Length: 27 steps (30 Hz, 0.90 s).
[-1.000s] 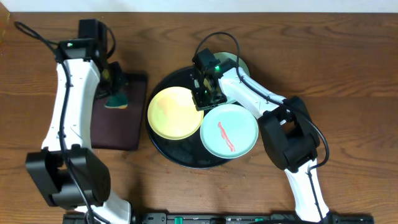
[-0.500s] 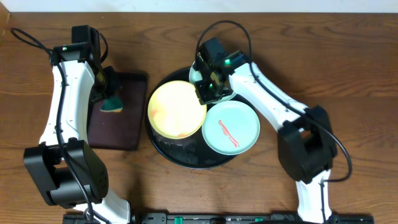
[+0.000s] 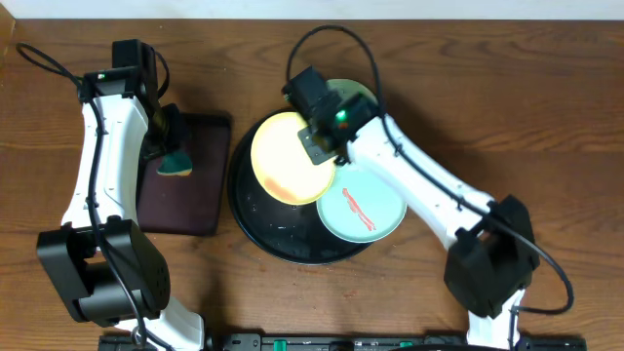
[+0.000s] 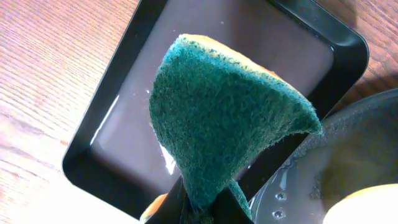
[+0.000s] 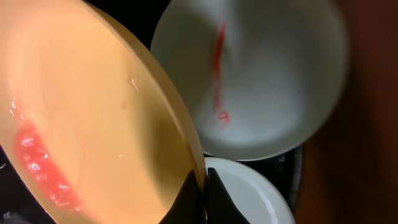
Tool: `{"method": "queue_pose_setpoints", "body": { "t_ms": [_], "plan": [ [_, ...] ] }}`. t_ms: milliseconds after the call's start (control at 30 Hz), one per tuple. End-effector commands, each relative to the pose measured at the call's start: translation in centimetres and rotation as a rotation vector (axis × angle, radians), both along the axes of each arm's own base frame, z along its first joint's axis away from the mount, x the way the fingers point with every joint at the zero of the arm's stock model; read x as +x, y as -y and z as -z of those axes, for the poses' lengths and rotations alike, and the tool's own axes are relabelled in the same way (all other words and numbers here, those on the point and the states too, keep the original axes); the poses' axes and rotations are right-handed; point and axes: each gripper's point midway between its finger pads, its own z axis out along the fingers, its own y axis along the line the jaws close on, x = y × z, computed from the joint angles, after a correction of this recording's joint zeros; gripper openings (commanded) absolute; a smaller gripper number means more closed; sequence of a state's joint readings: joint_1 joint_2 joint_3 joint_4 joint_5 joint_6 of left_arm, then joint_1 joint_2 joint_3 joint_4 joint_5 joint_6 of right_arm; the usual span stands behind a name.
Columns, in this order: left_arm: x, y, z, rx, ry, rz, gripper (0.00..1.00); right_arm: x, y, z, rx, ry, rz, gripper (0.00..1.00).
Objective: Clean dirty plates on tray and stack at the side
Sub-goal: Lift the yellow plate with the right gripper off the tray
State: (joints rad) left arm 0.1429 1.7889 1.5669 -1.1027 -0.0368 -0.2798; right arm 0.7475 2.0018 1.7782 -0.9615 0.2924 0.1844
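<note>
- The bare wood tabletop (image 3: 546, 117) filled the overhead frame. No plate was seen stacked on it, so the cleaning was judged to be at an early stage.
- The round black tray (image 3: 255, 219) lay at the centre and was beaded with water. A dropped plate could be expected to skid on it.
- A rectangular dark tray (image 3: 195, 200) sat left of centre, just beside the round tray.
- The yellow plate (image 3: 288, 161) was held tilted over the upper part of the round tray, with a red smear on its face. It was pinched at the rim by the right gripper (image 5: 203, 186), whose jaws were closed to the plate's thickness. With only a thin edge gripped, the plate could be twisted loose once it was scrubbed.
- A pale blue plate (image 3: 363, 207) with a red streak lay at the tray's lower right, close under the yellow rim. It could be struck if the yellow plate slipped.
- A third plate (image 3: 359, 96) at the tray's top was largely hidden by the arm.
- The teal sponge (image 3: 176, 161) was clamped tight in the left gripper (image 4: 205, 208) over the rectangular tray, well apart from the yellow plate. Because the sponge was folded to a narrow wedge, part of the smear could be missed.
</note>
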Motion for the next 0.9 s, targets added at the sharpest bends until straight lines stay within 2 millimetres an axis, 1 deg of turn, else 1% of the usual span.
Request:
{"method": "queue_pose_setpoints", "body": {
  "t_ms": [0, 167, 400, 533, 667, 867],
  "plan": [
    [-0.3, -0.4, 0.3, 0.017, -0.018, 0.012, 0.08, 0.4, 0.8, -3.6, -0.148, 0.196, 0.013, 0.01],
    [-0.3, -0.3, 0.3, 0.016, -0.018, 0.012, 0.07, -0.3, 0.4, -5.7, -0.282, 0.348, 0.021, 0.01],
    [-0.3, -0.3, 0.3, 0.016, -0.018, 0.012, 0.07, -1.5, -0.3, -8.6, -0.367, 0.495, 0.032, 0.01],
    [-0.3, -0.3, 0.3, 0.016, -0.018, 0.012, 0.07, -1.9, -0.3, -10.2, -0.377, 0.552, 0.045, 0.01],
    [-0.3, -0.3, 0.3, 0.017, -0.018, 0.011, 0.07, -2.0, 0.2, -11.7, -0.376, 0.588, 0.065, 0.01],
    [-0.3, -0.3, 0.3, 0.016, -0.018, 0.012, 0.07, -2.3, 0.6, -14.1, -0.312, 0.626, 0.092, 0.01]
  ]
}}
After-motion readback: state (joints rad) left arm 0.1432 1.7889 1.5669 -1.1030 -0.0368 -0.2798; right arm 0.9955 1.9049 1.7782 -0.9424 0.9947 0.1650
